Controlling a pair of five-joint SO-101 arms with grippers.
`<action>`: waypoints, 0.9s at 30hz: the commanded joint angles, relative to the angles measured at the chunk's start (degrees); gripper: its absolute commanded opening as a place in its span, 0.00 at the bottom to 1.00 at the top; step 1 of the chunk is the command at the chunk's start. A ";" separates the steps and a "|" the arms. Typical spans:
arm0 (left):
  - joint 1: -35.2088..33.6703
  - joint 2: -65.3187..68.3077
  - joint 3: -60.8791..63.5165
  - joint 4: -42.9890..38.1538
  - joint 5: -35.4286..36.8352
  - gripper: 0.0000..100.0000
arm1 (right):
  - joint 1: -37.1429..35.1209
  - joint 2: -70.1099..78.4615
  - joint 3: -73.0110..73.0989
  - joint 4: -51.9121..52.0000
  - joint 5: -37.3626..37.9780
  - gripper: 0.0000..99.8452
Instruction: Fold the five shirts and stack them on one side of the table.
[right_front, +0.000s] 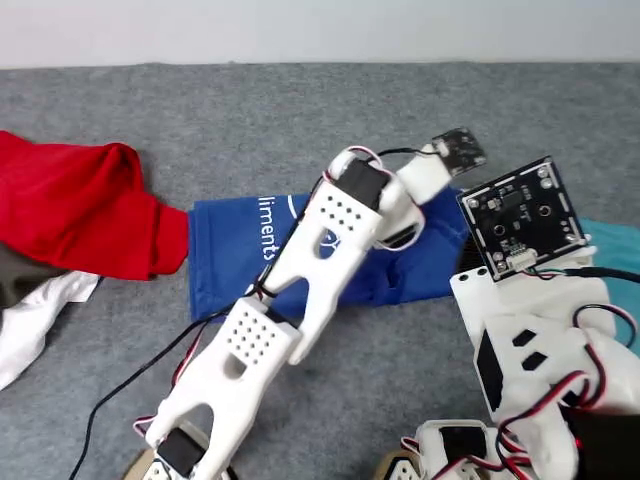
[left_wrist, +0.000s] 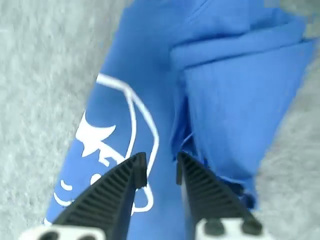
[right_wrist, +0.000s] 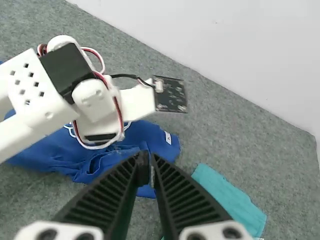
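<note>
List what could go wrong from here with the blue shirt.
First, the left gripper hangs open over bunched layers of the blue shirt. A pinch there might catch only one layer and leave the fold crooked. Second, the right gripper sits near the left arm, so a swing by either could knock them together.

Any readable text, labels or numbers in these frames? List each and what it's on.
White lettering on the blue shirt: partly hidden by the left arm, so no whole word reads.
White emblem on the blue shirt: a drawing, no legible letters.
Small white tag on the blue shirt: too small to read.
Markings on the camera board: too small to read.
</note>
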 joint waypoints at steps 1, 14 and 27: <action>4.31 -10.11 3.47 1.49 0.62 0.11 | 0.04 0.22 0.00 -0.92 0.44 0.01; 4.04 -22.59 38.29 -1.49 0.44 0.11 | 0.04 0.13 0.00 -0.92 0.44 0.01; -2.55 -9.58 39.78 -9.58 0.44 0.11 | 0.04 0.22 0.09 -0.57 0.44 0.01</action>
